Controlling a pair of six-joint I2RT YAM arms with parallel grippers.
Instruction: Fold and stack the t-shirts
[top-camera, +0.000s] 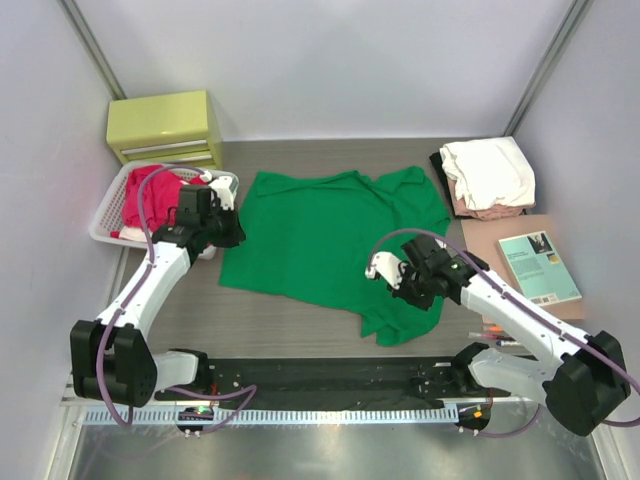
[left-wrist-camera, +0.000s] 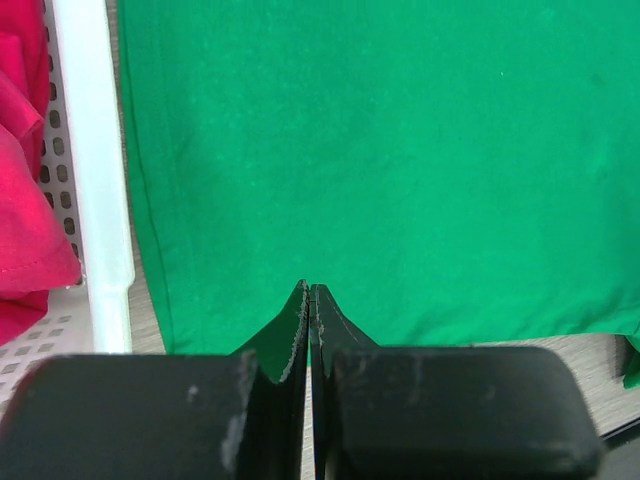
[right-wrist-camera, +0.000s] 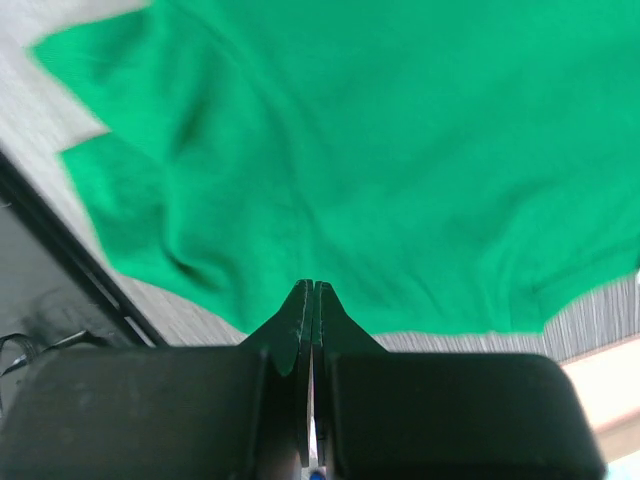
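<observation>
Green shirt (top-camera: 320, 235) lies spread flat beside the basket (top-camera: 100, 226), soft and floppy, best pinched at its hem corners; left claw (left-wrist-camera: 308, 300) and right claw (right-wrist-camera: 312, 296) are shut, seemingly empty.

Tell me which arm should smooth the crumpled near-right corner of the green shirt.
Right. The right fingers are shut over that crumpled corner of the green shirt. The left fingers sit at the shirt's opposite edge, beside the basket, with the whole shirt between them and the corner.
</observation>
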